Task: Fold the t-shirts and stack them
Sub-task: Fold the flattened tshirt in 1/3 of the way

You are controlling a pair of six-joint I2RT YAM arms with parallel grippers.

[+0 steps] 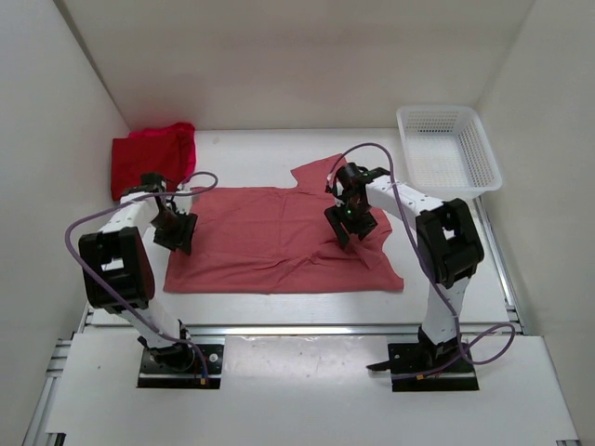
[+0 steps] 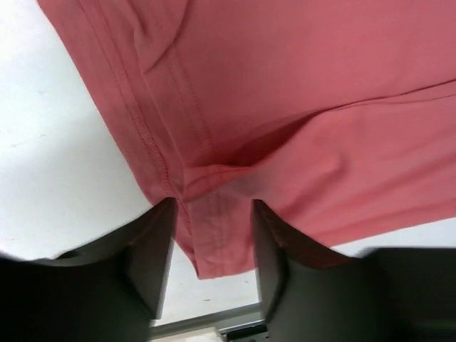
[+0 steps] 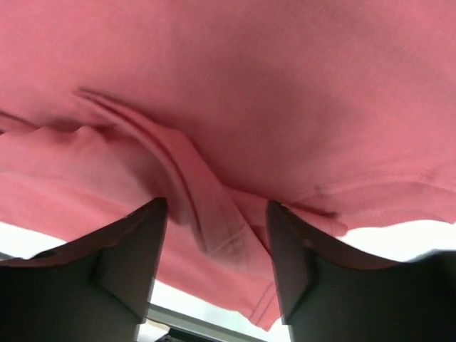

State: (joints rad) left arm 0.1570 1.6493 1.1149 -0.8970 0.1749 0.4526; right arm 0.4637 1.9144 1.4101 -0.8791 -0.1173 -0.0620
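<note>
1. Left pincer (image 2: 214,214): spread, one dark finger (image 2: 146,263) on each side of a raised fold at the stitched edge of the salmon t-shirt (image 1: 270,243). Cloth filling the gap; firm squeeze not discernible.
2. Right pincer (image 3: 217,214): likewise spread, straddling a ridge of the same cloth near its hem, with white desk (image 3: 399,239) showing just past that hem.
3. Salmon t-shirt: laid mostly flat at mid-desk, between the two arms. Left pincer down at its left edge, right pincer down on its right part, a sleeve poking toward the back just beside that pincer.
4. Bright red t-shirt (image 1: 172,141) and dark crimson t-shirt (image 1: 130,167): bunched together in the far left corner, just beyond the salmon one's far left corner and behind the left pincer.
5. White mesh basket (image 1: 446,153): far right corner, well apart from the cloth, beyond the right arm.
</note>
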